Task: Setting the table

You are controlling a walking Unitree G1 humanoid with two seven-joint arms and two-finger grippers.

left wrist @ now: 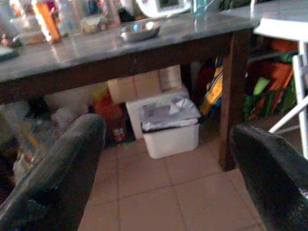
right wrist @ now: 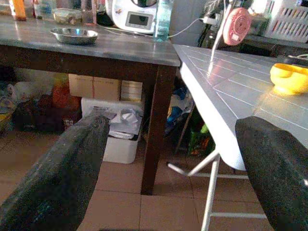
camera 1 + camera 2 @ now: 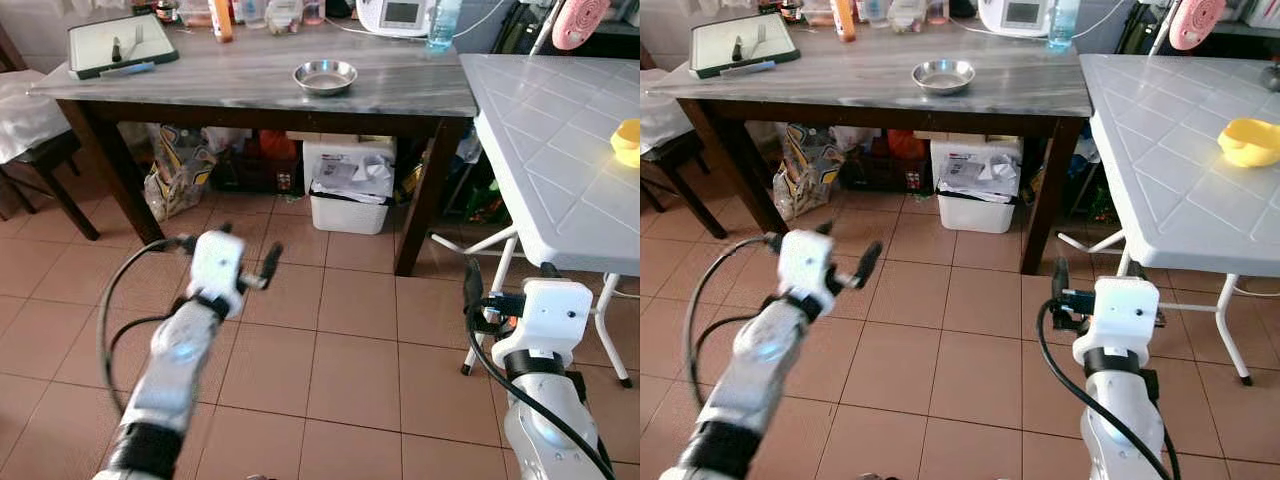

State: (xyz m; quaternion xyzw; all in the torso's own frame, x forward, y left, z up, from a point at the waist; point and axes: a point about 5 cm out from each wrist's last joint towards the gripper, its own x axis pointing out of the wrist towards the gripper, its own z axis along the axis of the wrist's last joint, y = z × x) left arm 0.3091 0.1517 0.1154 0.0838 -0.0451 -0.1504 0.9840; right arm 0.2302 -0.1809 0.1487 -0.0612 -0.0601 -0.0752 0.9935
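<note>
Barely begun: nothing carried yet.
Left end effector (image 3: 252, 268): fingers spread, empty, above the floor tiles.
Right end effector (image 2: 168, 168): fingers apart, empty.
Steel bowl (image 3: 325, 76): on the dark bench (image 3: 250, 85).
Yellow bowl (image 3: 1250, 141): on the white bench (image 3: 1160, 150).
Left: fetching and laying.

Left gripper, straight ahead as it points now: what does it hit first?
Probably the white bin under the dark wooden table. The left gripper is open, aimed low beneath the tabletop, with bare tile floor between. Depth is unclear, so it might meet the floor before the bin.
</note>
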